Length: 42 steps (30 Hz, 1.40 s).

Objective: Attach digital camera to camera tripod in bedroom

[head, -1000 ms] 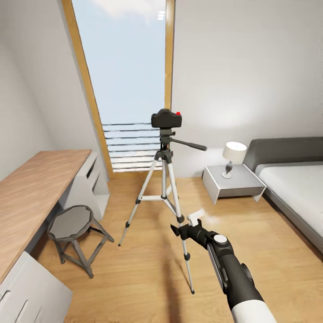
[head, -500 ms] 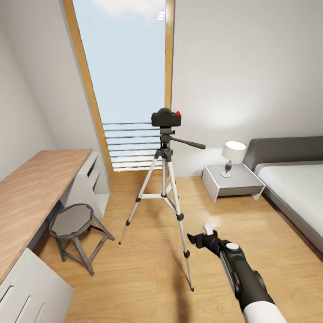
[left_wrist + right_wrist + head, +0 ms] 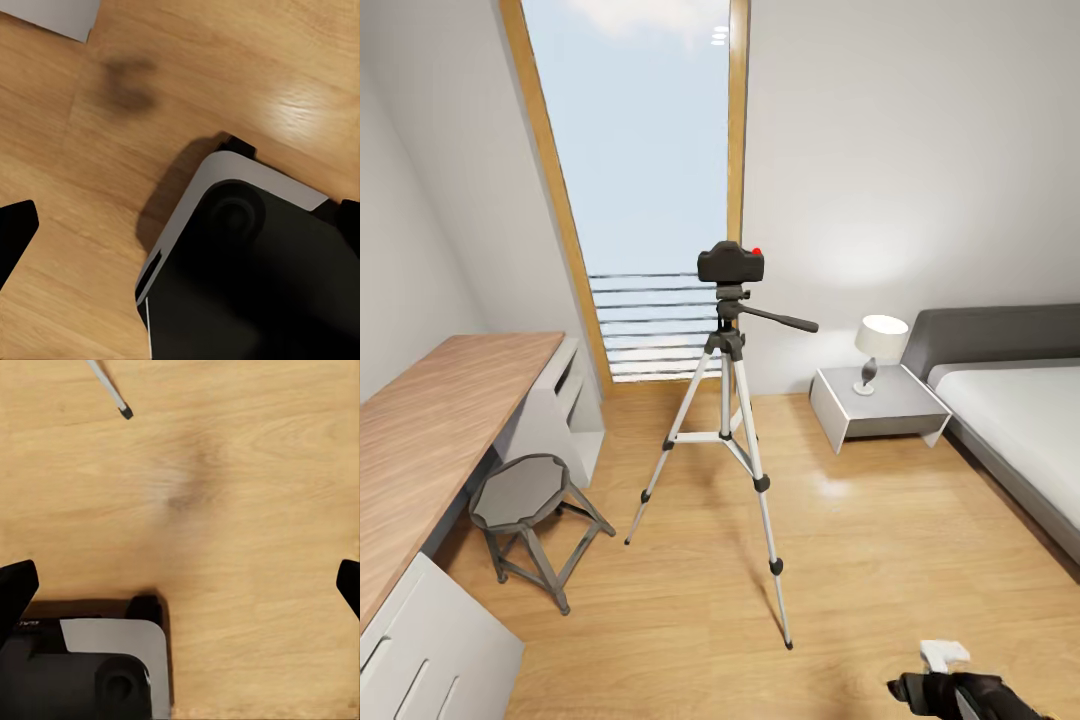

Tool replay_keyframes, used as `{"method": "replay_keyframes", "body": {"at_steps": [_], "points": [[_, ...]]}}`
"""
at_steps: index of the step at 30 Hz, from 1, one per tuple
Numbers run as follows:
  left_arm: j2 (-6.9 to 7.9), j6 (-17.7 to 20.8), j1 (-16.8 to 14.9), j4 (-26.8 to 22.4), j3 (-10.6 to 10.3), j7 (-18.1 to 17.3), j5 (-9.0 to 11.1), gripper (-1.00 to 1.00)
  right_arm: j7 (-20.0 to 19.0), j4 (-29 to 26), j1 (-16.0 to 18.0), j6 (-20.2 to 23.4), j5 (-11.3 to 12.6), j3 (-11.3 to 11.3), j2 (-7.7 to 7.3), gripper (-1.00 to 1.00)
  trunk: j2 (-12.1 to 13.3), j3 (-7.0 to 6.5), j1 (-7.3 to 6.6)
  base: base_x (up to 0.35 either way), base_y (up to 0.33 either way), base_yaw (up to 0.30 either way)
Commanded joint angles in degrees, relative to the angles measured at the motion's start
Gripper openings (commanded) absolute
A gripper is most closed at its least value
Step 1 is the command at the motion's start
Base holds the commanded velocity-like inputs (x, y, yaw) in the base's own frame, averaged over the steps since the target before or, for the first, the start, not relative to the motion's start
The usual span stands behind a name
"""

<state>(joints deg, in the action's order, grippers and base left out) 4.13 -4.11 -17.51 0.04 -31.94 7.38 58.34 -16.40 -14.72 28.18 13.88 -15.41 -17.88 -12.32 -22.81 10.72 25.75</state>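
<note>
Centre of the head frame, digital camera (image 3: pixel 731 263) is sitting on top of the camera tripod (image 3: pixel 728 420), apparently mounted. Right gripper (image 3: pixel 930 680) is showing at bottom right, well apart from the tripod; right wrist frame has its jaws spread wide over bare floor (image 3: pixel 225 510), holding nothing. Left gripper (image 3: pixel 180 225) jaws are also released. Risk: an arm or the base clipping a thin leg (image 3: pixel 109 391) could be tipping the tripod.

The black digital camera (image 3: pixel 731 262) sits upright atop the silver-legged camera tripod (image 3: pixel 726 440) standing on the bedroom floor (image 3: pixel 880 560).
</note>
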Motion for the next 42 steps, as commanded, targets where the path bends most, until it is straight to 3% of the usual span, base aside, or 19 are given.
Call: {"method": "replay_keyframes", "body": {"at_steps": [1,6,10,14,16,21,29,42], "points": [[-0.04,-0.1,0.2,0.0,-0.5,0.1,0.4,1.00,-0.2,2.4,0.0,-0.5,-0.5,-0.6,-0.39,1.00,-0.1,0.10,0.03,0.000,0.000,0.000],[-0.30,0.0,1.4,0.0,-0.5,0.0,0.4,1.00,2.5,12.9,-0.1,-4.4,-0.3,-0.8,-1.52,1.00,-0.1,0.10,0.03,0.000,0.000,0.000],[-0.33,0.3,1.8,0.0,-0.5,0.0,0.4,1.00,5.2,15.1,-1.8,-5.9,-0.2,-0.9,-1.24,1.00,-0.1,0.10,0.03,0.000,0.000,0.000],[-0.39,1.6,2.0,0.0,-0.5,-0.1,0.4,1.00,6.8,16.0,-5.8,-6.9,-0.2,-0.9,-0.97,1.00,-0.1,0.10,0.03,0.000,0.000,0.000],[-0.39,2.6,2.1,0.0,-0.5,-0.2,0.5,1.00,7.4,16.3,-8.9,-7.4,-0.4,-0.9,-0.27,1.00,-0.1,0.10,0.03,0.000,0.000,0.000],[-0.37,3.4,2.1,0.0,-0.5,-0.3,0.4,1.00,7.8,16.5,-12.3,-8.1,-1.4,-0.7,1.81,1.00,-0.1,0.10,0.03,0.000,0.000,0.000],[-0.39,4.1,2.1,0.0,-0.5,-2.1,0.4,1.00,8.1,16.6,-13.9,-9.6,-4.3,-0.7,3.28,1.00,-0.1,0.10,0.03,0.000,0.000,0.000],[-0.35,4.2,2.1,0.0,-0.5,-3.2,0.4,1.00,8.1,16.6,-14.1,-10.7,-5.2,-0.7,3.45,1.00,-0.1,0.10,0.03,0.000,0.000,0.000]]}}
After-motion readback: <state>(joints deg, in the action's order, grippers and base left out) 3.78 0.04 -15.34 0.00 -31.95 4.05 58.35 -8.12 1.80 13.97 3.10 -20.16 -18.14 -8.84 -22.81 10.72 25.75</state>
